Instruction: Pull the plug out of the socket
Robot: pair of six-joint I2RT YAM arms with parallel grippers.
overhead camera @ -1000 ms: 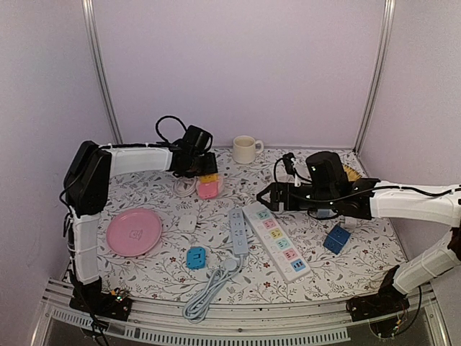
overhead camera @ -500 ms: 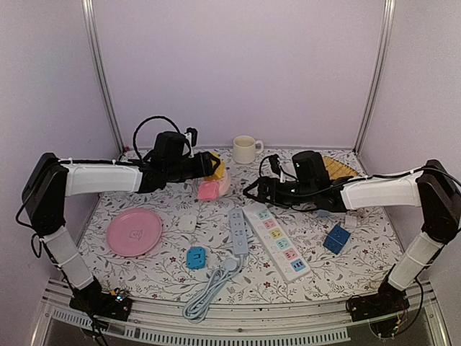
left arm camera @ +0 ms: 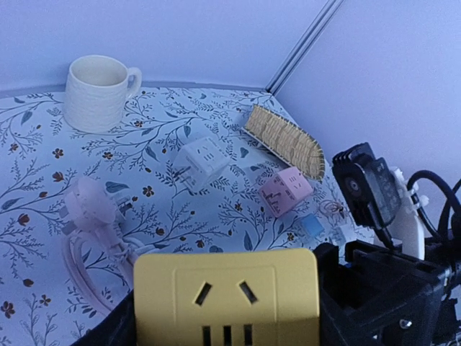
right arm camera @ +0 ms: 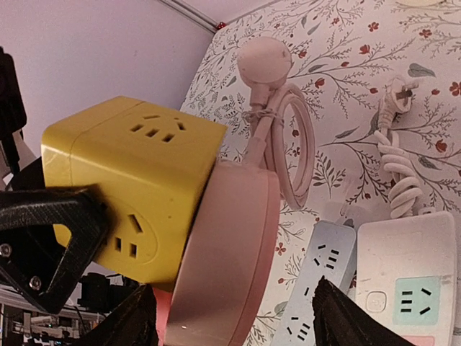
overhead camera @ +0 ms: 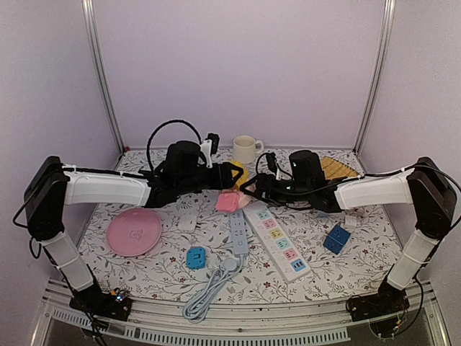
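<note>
Your right gripper [overhead camera: 251, 189], fingers spread wide, straddles the pink plug [right arm camera: 230, 245] without closing on it. The plug sits on the near underside of the yellow socket cube [right arm camera: 130, 180], which your left gripper [overhead camera: 234, 173] clamps. The pull likely runs downward, away from the cube.

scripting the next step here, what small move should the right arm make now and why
Probably close the right end effector on the pink plug. In the right wrist view its fingers stand open on either side of the plug, which is seated in the yellow cube socket. The left end effector already grips that socket, so only the plug lacks a hold.
</note>
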